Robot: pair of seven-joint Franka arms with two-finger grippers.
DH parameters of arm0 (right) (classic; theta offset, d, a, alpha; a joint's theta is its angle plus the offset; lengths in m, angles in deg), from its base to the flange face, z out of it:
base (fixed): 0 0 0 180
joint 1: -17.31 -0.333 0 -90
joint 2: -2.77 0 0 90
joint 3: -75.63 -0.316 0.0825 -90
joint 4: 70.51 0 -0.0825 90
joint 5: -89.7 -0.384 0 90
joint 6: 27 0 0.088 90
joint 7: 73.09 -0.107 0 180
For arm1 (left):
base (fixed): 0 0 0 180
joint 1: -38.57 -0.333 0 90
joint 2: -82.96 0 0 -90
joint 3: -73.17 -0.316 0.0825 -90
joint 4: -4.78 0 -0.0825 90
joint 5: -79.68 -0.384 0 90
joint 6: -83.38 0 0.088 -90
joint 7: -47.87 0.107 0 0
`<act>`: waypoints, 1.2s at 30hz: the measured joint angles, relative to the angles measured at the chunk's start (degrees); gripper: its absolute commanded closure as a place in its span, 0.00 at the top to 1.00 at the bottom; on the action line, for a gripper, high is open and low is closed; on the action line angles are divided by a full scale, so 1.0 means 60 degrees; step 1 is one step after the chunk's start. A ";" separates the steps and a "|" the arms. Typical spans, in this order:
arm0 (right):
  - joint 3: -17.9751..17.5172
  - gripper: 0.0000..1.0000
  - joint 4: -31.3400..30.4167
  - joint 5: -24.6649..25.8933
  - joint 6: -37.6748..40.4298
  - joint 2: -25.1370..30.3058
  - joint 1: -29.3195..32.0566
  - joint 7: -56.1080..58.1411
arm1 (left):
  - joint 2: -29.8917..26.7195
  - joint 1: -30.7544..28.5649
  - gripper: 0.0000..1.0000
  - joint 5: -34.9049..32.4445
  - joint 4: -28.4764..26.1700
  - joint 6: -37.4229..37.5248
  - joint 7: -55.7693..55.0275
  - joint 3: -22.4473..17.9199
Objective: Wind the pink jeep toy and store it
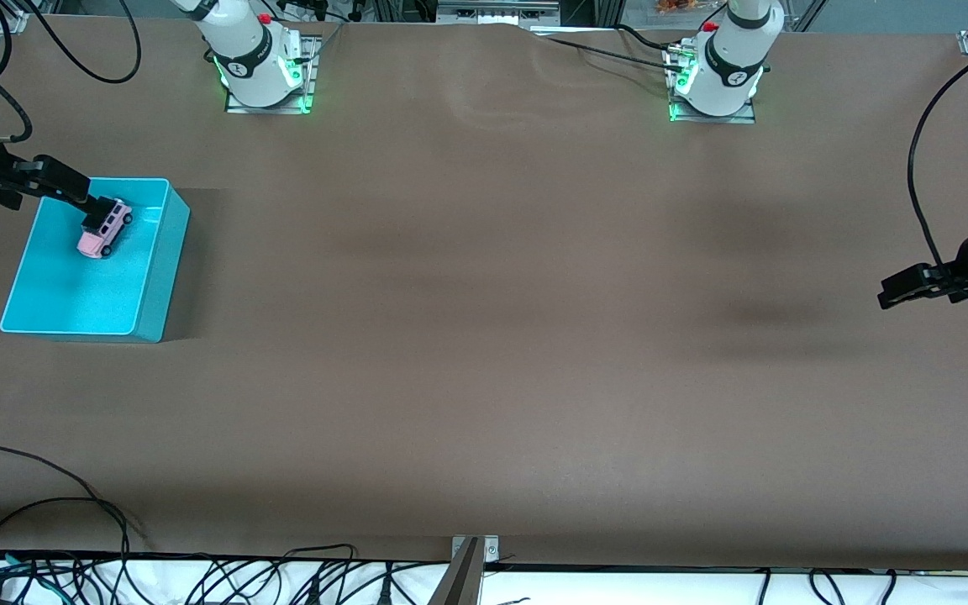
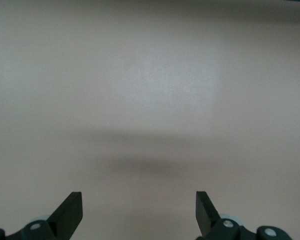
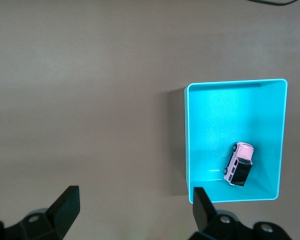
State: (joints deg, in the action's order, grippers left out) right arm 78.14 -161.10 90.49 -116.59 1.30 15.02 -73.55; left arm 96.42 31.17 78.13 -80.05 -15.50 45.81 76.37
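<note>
pink jeep toy (image 1: 105, 230) sits inside the blue bin (image 1: 148, 286), so the job looks done. right gripper (image 1: 96, 204) hangs over the bin, jaws open and empty. left gripper (image 1: 891, 296) waits, jaws open.

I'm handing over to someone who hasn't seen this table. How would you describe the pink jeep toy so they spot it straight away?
Start at the turquoise bin, the only container on the brown table, at the right arm's end. The pink jeep toy lies inside it on the bin floor, in the part farther from the front camera. It is a tiny boxy car, light pink with a black roof and dark wheels, and nothing else is in the bin.
</note>
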 measured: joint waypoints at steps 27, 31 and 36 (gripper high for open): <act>0.0171 1.00 0.0000 0.0048 -0.0030 -0.0112 0.0112 0.0700 | -0.0301 0.0049 1.00 0.0251 0.0047 -0.0013 0.0090 0.0055; 0.0249 1.00 0.0000 0.0049 -0.0030 -0.0159 0.0113 0.0720 | -0.0301 0.0048 1.00 0.0251 0.0046 -0.0013 0.0091 0.0056; 0.0363 1.00 0.0000 0.0049 -0.0030 -0.0185 0.0114 0.0764 | -0.0301 0.0047 1.00 0.0251 0.0047 -0.0013 0.0090 0.0056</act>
State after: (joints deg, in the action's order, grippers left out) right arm 80.32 -161.10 90.79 -116.77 0.19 15.71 -68.97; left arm 94.62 31.45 79.63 -79.77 -15.57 46.35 76.70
